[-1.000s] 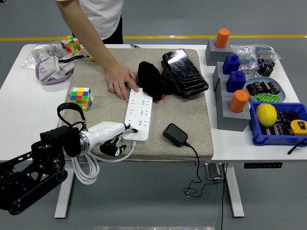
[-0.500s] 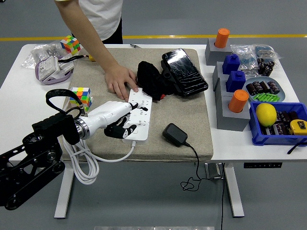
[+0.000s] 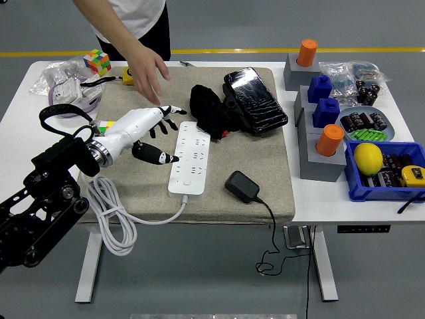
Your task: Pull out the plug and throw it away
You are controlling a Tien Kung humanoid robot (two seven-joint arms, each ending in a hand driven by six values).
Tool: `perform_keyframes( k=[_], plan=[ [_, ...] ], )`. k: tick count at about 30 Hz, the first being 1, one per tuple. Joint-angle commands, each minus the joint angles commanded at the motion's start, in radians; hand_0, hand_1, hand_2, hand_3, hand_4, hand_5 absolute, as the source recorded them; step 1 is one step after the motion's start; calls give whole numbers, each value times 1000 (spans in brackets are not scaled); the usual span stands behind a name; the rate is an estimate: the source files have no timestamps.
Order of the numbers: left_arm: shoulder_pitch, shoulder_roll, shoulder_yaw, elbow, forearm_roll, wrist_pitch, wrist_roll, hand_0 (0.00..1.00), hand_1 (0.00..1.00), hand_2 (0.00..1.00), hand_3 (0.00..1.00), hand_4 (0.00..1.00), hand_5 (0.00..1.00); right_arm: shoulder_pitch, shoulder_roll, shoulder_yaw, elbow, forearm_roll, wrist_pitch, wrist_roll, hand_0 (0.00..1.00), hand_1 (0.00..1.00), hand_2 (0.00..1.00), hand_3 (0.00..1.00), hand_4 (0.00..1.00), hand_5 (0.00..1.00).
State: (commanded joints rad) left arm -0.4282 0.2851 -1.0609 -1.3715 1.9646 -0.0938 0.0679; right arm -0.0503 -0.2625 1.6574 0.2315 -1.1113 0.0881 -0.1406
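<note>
The mat [image 3: 265, 179] on the white table [image 3: 13, 143] carries a white power strip [image 3: 188, 157] with no plug in its sockets. The black adapter [image 3: 242, 187] lies loose just right of it, cord trailing over the near edge, so the pulling looks done and the throwing away is left. The left hand [image 3: 151, 129], fingers spread, holds nothing. A person's hand [image 3: 147, 72] hovers above.
</note>
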Motion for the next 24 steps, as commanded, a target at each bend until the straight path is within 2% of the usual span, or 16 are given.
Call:
perform_keyframes(
  k=[5, 6, 24],
  plan=[
    [21, -10, -74, 22, 4, 8, -8, 998, 998, 998, 998, 998, 843, -2, 0, 0, -1, 0, 1, -1, 575, 662, 673, 591, 998, 468],
    [24, -13, -91, 25, 6, 10, -10, 998, 998, 998, 998, 998, 985, -3, 0, 1, -2, -2, 3, -1, 575, 661, 675, 591, 998, 468],
    [39, -27, -148, 35, 19, 13, -7, 998, 998, 998, 998, 998, 975, -2, -1, 11, -1, -2, 1, -1, 575, 662, 674, 591, 998, 469]
  ],
)
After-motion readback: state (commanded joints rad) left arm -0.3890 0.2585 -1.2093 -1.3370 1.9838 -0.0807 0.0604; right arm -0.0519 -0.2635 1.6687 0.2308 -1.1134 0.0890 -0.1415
